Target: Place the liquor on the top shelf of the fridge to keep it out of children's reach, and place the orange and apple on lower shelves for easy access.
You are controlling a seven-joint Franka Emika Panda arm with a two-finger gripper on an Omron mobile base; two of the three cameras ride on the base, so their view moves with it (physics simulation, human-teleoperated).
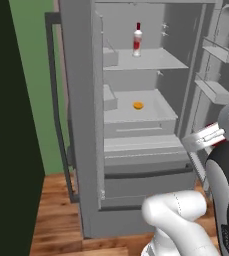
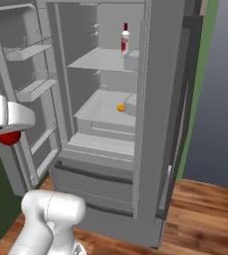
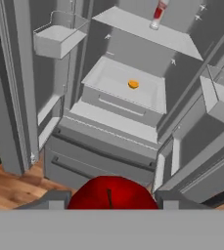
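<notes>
apple (image 3: 112, 193) sits between the gripper (image 3: 108, 202) tips at 6 o'clock of the hand view, jaws pinching it on both sides; also shows as a red ball under the white hand at 9 o'clock of the right base view, out in front of the open fridge (image 1: 81, 125); liquor (image 1: 137, 40) stands upright on the top shelf (image 1: 151, 61), 12 o'clock of the cavity, looks done; orange (image 1: 138, 105) lies on one of the lower shelves (image 1: 136, 116) near mid-cavity, looks done; left to do, as I judge it: carry apple in and set it on a lower slab or drawer; door racks (image 2: 35, 89) hang on the open door; wood floor (image 1: 56, 215) below; green wall (image 1: 31, 60) behind fridge
</notes>
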